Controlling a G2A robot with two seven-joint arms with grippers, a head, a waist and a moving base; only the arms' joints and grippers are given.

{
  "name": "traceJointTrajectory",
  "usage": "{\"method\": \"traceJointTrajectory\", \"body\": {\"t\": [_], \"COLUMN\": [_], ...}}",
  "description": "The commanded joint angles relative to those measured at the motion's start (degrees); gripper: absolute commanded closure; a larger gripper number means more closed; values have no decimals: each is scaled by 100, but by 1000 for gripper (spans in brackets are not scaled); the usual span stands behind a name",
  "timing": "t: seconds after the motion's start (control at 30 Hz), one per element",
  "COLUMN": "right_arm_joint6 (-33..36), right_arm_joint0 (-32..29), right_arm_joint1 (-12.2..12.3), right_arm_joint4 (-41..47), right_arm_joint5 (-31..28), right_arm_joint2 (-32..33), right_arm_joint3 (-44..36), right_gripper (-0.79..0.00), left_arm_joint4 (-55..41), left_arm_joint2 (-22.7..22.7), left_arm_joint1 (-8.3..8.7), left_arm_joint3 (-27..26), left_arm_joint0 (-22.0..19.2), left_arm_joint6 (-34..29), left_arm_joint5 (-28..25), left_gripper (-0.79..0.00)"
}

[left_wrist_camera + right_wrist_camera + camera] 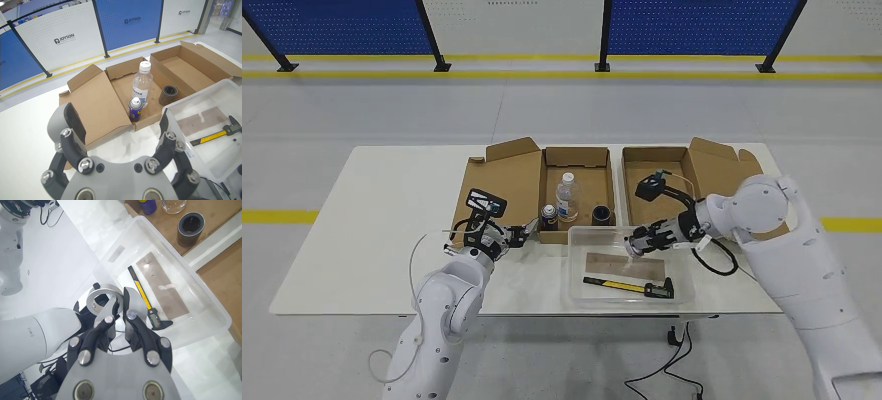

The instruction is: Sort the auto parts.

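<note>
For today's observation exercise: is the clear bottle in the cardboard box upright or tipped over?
Upright: the clear bottle stands on its base, narrow end up.

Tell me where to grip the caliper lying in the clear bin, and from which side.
Pinch the caliper across its narrow yellow beam, straight down from above: it lies flat in the clear bin, whose walls likely block a sideways approach.

The right open brown cardboard box (642, 165) shows a bare floor with room to enter. The left open brown cardboard box (577, 160) is crowded by a tall clear plastic bottle (566, 195), a blue spray can (549, 217) and a black cylindrical sleeve (601, 214). My right end effector (120, 298), clamped on a silver metal ring (89, 301), hangs over the clear plastic bin (198, 92). I see open white counter (372, 230) to the left.
</note>
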Motion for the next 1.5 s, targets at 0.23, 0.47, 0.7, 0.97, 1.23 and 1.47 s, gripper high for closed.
{"method": "traceJointTrajectory", "body": {"t": [0.23, 0.47, 0.7, 0.97, 1.23, 1.47], "right_arm_joint6": [-368, -1795, -2902, -3557, -3747, -3603], "right_arm_joint0": [279, 577, 941, 1525, 1943, 2149], "right_arm_joint1": [137, 116, 25, -236, -628, -918], "right_arm_joint4": [37, -1080, -2686, -3701, -4163, -4284], "right_arm_joint5": [-292, -117, 300, 709, 772, 623], "right_arm_joint2": [-77, -109, -491, -1188, -1924, -2284], "right_arm_joint3": [389, 543, 990, 2297, 3757, 4564], "right_gripper": [0, 0, 0, 0, 0, 0], "left_arm_joint4": [0, 0, 0, 0, 0, 0], "left_arm_joint2": [0, 0, 0, 0, 0, 0], "left_arm_joint1": [0, 0, 0, 0, 0, 0], "left_arm_joint3": [0, 0, 0, 0, 0, 0], "left_arm_joint0": [0, 0, 0, 0, 0, 0], "left_arm_joint6": [0, 0, 0, 0, 0, 0], "left_arm_joint5": [0, 0, 0, 0, 0, 0], "left_gripper": [-785, -785, -785, -785, -785, -785]}}
